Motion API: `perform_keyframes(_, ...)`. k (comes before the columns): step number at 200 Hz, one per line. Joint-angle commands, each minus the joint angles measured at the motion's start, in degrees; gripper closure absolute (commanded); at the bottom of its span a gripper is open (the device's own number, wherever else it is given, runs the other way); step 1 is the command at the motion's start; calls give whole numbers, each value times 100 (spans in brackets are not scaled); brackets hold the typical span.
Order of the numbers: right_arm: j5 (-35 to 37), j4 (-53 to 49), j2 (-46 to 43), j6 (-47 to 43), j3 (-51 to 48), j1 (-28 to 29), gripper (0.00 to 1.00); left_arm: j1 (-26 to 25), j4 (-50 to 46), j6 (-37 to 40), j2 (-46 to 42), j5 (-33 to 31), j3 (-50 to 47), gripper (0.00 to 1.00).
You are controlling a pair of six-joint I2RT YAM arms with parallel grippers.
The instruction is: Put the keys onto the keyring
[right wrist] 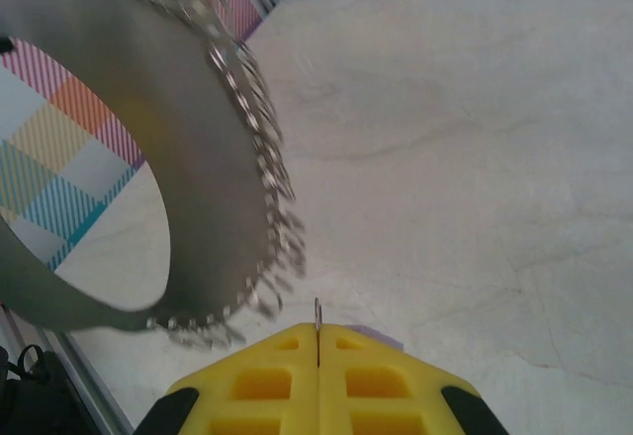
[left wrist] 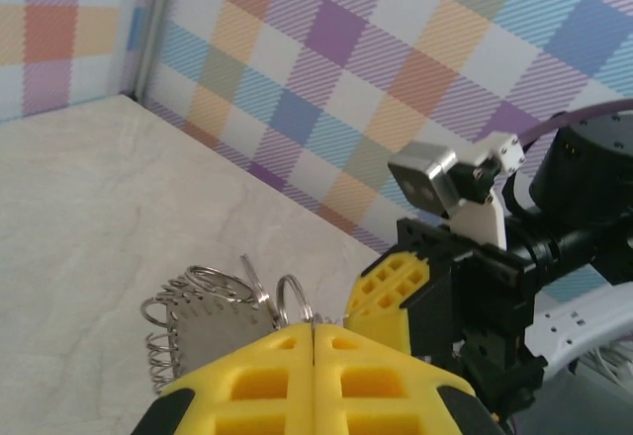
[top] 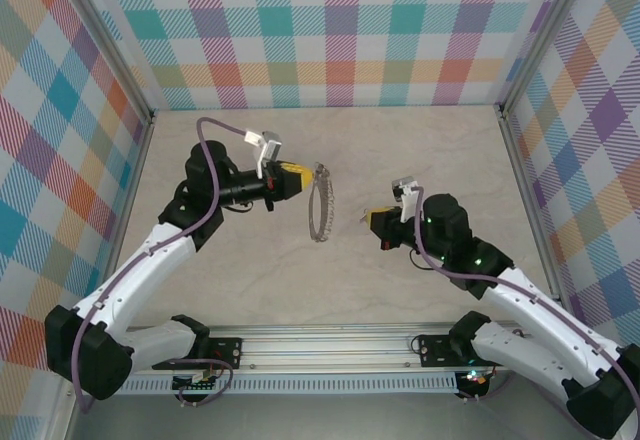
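**A:** Top external view first. Where do things stand?

**B:** The keyring [top: 320, 205] hangs upright and edge-on at mid-frame, clear of the table [top: 250, 290]. The left jaws are fully closed on its upper rim. Right of centre, the right jaws are shut too and point left at the keyring, with a gap between them and it.

**A:** And the key?

**B:** In the right wrist view, a thin sliver of metal, the key [right wrist: 317, 318], pokes out of the seam between the closed yellow pads [right wrist: 257, 386]. A trace of its lilac tag [right wrist: 381, 337] shows just to the right, so the right jaws have it. The keyring takes up the upper left of that frame, and its wire loops [right wrist: 262, 257] fringe the rim just above and left of the key's tip.

**A:** Which step is this, then?

**B:** I'd call it the approach to threading. Both pieces are in hand and facing each other, and nothing is joined yet.

**A:** What does the next move call for?

**B:** Fine aiming, I'd judge. The key has to meet one small loop, so the right jaws should creep up and left in that view while the left jaws hold the keyring steady. It needs to go slowly — a sideways nudge could swing the keyring or twist the key in its grip.
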Motion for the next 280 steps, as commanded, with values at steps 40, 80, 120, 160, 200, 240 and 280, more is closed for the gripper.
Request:
perform_keyframes(40,-160,309,-308,-361,150,-35,100,-602,-193,423,273,256,496,100)
perform_keyframes(80,-624,411,-244,-462,404,-37,100,-888,-324,663,392,23,665,100)
perform_keyframes(120,-798,467,-268,-531,593,-37,100,-1070,-691,1118,441,-196,817,100)
perform_keyframes(160,-809,618,-353,-633,556,-36,100,-1344,-653,1671,322,-839,720,100)
perform_keyframes(200,-1031,804,-374,-607,491,-37,100,-1429,63,1909,86,-1194,369,100)
perform_keyframes(240,-1273,1100,-358,-650,403,-37,100,-1451,1,1918,198,-1159,452,100)
perform_keyframes(280,-1428,1136,-135,-686,551,-37,100,-1458,-60,1901,289,-1082,527,100)
